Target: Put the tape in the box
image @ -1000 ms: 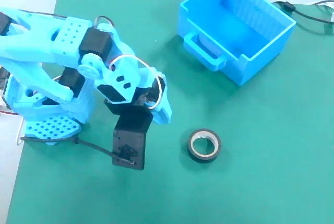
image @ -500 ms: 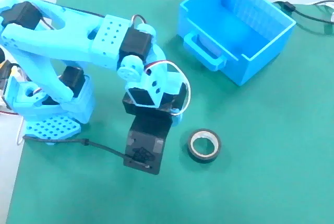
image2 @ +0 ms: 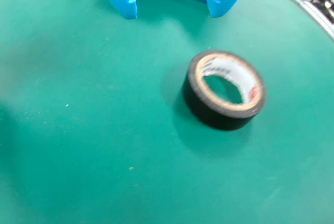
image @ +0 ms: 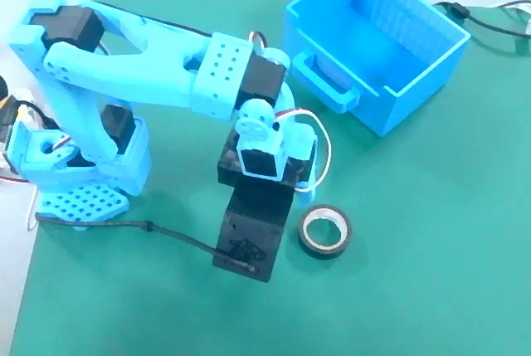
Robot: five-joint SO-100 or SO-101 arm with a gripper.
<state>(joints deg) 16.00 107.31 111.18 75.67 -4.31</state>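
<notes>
The tape (image: 323, 251) is a small black roll with a whitish core, lying flat on the green mat in the fixed view. The black wrist block (image: 249, 236) hovers just left of it and hides the fingers there. In the wrist view my gripper (image2: 172, 14) is open, its two blue fingertips (image2: 125, 2) apart at the top edge with nothing between them. The tape (image2: 219, 117) lies below and to the right of that gap, apart from both tips. The box (image: 423, 90), a bright blue bin with a loop handle (image: 328, 82), stands at the back right.
The arm's blue base (image: 75, 182) sits at the mat's left edge, and a thin black cable (image: 166, 236) trails from it to the wrist block. Another black cable (image: 489, 24) runs behind the box. White table borders the mat on the left.
The arm has stretched out to the right and forward. Its wrist block has moved from left of the tape to right beside it. Tape and box have not moved.
</notes>
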